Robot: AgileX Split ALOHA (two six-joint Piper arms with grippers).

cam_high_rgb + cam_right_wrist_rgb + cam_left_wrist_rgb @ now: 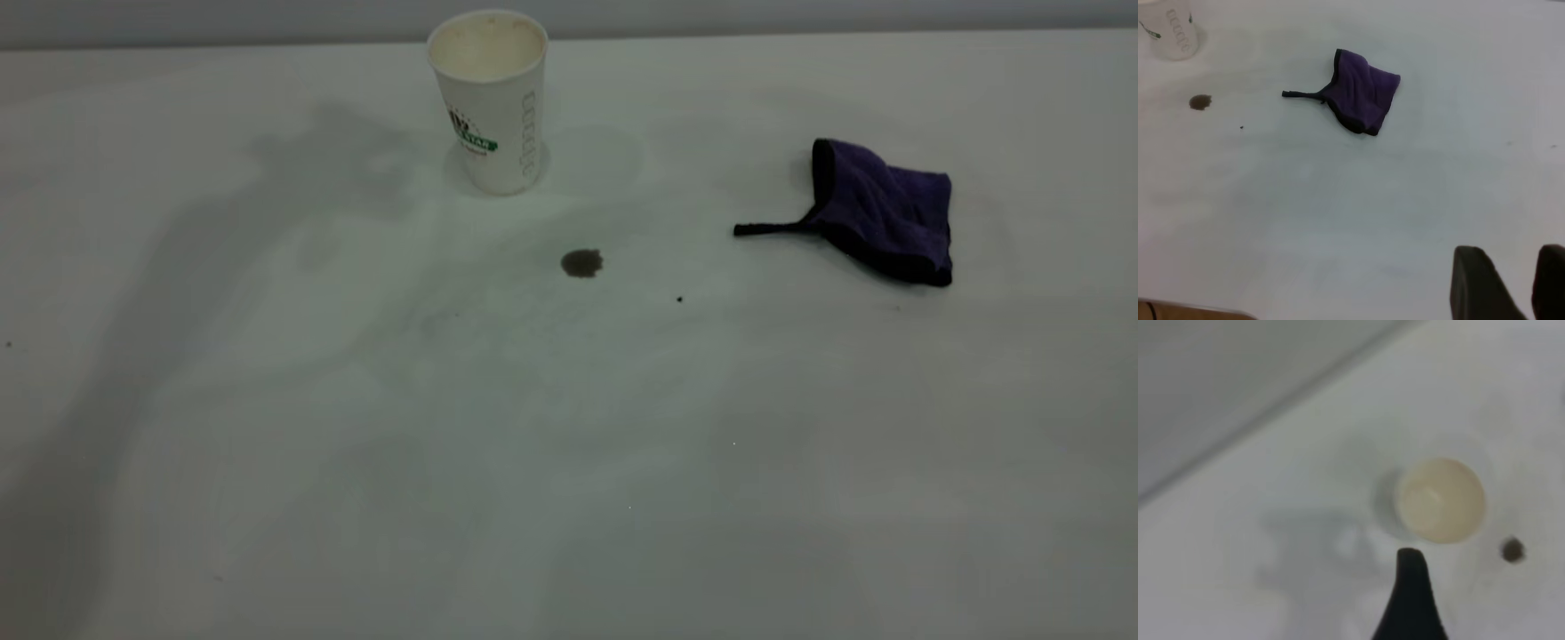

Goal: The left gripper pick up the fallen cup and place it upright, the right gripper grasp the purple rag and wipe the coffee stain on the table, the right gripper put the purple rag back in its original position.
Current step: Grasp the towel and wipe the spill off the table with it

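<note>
The cup [492, 98] stands upright near the back of the table [569, 462], mouth up and cream inside. The coffee stain [582, 263] lies in front of it, toward the right. The purple rag [880, 213] lies crumpled at the right, its loop strap pointing toward the stain. Neither gripper shows in the exterior view. In the left wrist view the left gripper [1465, 587] is above the cup [1441, 500], apart from it; only one black finger [1410, 593] shows. In the right wrist view the right gripper [1511, 257] is empty, with a gap between its fingers, far from the rag [1361, 93].
A tiny black speck [680, 300] lies between the stain and the rag. The table's back edge meets a grey wall [800, 13]. The right wrist view shows the table's near edge [1178, 312].
</note>
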